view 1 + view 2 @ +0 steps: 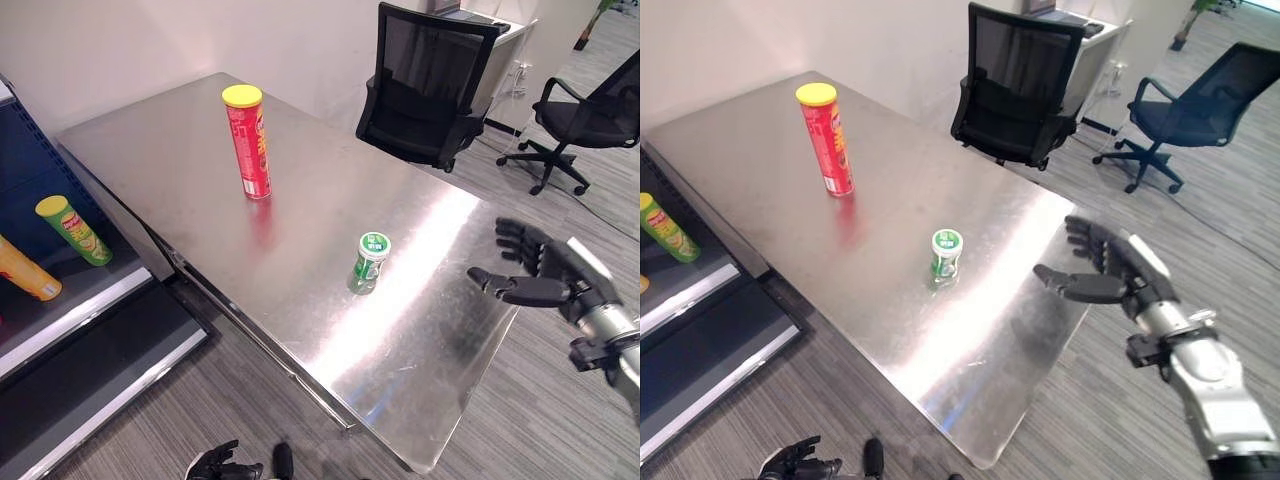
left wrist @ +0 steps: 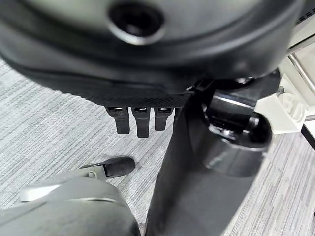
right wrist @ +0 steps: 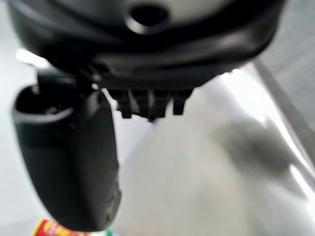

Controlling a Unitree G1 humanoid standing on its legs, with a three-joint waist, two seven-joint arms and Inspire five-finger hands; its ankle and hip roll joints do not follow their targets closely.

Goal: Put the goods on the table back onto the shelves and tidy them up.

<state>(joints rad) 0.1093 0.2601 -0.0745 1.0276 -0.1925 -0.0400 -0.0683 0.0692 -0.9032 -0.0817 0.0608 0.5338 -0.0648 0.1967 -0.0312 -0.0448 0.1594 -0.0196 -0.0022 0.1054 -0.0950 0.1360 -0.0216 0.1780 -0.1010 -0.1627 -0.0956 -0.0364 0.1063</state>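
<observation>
I see the steel tabletop (image 1: 300,240) across the frame's centre, with the shelves (image 1: 60,300) at its left edge holding a green can (image 1: 73,230) and an orange can (image 1: 25,270). Two office chairs (image 1: 430,85) stand upper right. My right hand (image 1: 545,275) hovers at centre right, fingers spread and released. A red can (image 1: 248,140) stands upright upper centre; a small green-capped bottle (image 1: 369,262) sits mid-frame. My left hand (image 1: 222,464) hangs at the bottom edge, fingers loosely relaxed.

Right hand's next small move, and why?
Probably reach the right hand toward the small green-capped bottle. The hand is open and holds nothing at the table edge, and that bottle stands nearer it than the red can.
</observation>
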